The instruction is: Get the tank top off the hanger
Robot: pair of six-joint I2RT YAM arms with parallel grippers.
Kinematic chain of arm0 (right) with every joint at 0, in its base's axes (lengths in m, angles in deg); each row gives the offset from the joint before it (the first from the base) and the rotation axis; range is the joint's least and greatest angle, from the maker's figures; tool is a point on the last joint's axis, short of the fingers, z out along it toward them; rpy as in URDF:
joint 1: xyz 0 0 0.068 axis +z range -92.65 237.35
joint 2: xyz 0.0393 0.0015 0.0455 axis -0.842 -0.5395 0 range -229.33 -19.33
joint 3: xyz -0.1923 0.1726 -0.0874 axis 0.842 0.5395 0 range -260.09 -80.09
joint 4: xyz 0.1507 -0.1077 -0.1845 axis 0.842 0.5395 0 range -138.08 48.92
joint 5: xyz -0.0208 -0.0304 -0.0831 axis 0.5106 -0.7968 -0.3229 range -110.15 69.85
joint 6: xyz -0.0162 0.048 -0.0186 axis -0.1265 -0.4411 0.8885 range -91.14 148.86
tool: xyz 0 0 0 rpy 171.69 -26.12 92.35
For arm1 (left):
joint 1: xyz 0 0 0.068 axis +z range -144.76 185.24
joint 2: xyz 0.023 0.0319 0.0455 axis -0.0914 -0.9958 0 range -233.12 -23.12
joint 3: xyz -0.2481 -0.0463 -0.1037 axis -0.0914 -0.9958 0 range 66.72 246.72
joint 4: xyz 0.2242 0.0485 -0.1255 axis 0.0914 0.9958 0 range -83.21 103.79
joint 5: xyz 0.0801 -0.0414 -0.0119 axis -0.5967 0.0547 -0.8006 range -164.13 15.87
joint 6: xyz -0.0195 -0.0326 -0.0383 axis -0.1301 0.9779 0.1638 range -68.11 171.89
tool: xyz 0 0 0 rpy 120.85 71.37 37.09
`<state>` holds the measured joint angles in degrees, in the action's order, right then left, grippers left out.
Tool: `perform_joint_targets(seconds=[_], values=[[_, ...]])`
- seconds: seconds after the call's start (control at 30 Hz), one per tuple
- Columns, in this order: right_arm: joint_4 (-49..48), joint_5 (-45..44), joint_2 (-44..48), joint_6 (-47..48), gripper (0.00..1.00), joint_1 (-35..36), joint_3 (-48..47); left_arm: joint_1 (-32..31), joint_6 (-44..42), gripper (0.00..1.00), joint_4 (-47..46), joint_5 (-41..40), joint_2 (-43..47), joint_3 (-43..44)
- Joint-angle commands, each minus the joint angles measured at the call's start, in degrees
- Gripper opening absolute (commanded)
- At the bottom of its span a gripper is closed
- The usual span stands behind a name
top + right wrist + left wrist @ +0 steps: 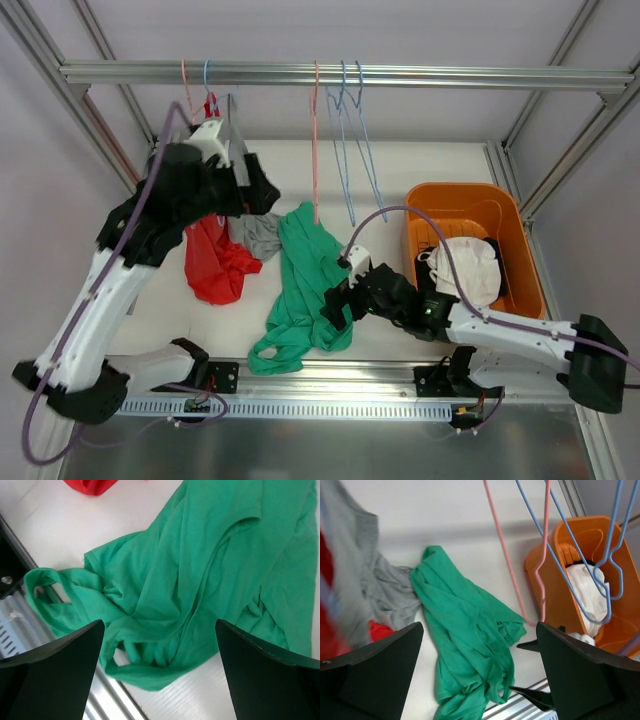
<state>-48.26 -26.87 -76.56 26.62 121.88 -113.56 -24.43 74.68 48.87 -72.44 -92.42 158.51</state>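
Both gape empty: left gripper (480, 645) high by the pink hanger (509, 560), right gripper (160, 630) low over the slumped top (200, 570), likely to drag it clear.

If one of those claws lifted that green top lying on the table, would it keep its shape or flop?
Probably floppy: the green tank top lies crumpled in soft folds, so it would likely sag from any pinch. It looks like thin cloth, so likely light. Pushed, it would probably bunch up rather than slide whole.
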Motion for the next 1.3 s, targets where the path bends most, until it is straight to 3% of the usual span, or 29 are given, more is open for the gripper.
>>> perform_joint_targets(seconds=[0.0,0.17,0.33,0.47,0.73,0.77,0.83,0.87,0.9,0.97,1.0,1.07,1.27], values=[[-12.5,-0.4,-6.7,5.6,0.99,0.5,-2.7,-0.5,-0.1,0.99,-0.5,-8.1,13.1,-7.0],[-19.3,-7.9,-20.2,12.8,0.99,0.6,-6.9,-0.4,-2.2,0.99,-0.4,-6.5,27.7,-15.5],[-24.5,-16.8,-30.0,19.6,0.99,0.2,-10.8,-0.4,-7.1,0.99,-0.3,-5.6,36.9,-24.7],[-23.6,-15.8,-37.1,15.9,1.00,-2.7,-15.3,-0.4,-9.2,0.99,0.0,-7.4,43.3,-30.7],[-24.2,-11.8,-46.8,4.8,0.98,-0.1,-13.4,-0.5,-11.3,0.99,-0.2,-12.2,47.5,-35.7],[-24.9,-10.7,-46.8,2.9,0.95,0.2,-12.6,-0.4,-11.4,0.98,-0.2,-12.4,47.5,-35.9],[-27.9,-8.4,-46.0,0.5,0.78,1.3,-8.8,-0.5,-11.7,0.99,-0.2,-12.5,47.5,-36.4],[-28.9,-8.6,-44.2,-2.3,0.68,1.6,-7.2,-0.4,-11.8,0.99,-0.2,-12.5,47.5,-36.7],[-29.6,-8.9,-43.1,-3.4,0.50,2.2,-5.7,-0.4,-11.9,0.99,-0.2,-12.4,47.6,-37.1],[-33.1,-10.5,-40.5,-4.8,0.39,4.3,-0.4,-0.4,-12.0,0.99,-0.4,-12.6,47.9,-37.8],[-33.6,-11.2,-37.4,-5.8,0.22,5.2,1.3,-0.5,-11.9,0.99,-0.6,-12.8,47.9,-38.7],[-33.9,-13.5,-33.8,-6.0,0.04,7.8,4.6,-0.4,-11.6,0.99,-1.3,-13.6,48.6,-39.9],[-22.3,-17.4,-12.8,-2.5,0.00,13.0,5.0,-0.4,-9.7,0.99,-3.0,-15.9,50.6,-43.5]])
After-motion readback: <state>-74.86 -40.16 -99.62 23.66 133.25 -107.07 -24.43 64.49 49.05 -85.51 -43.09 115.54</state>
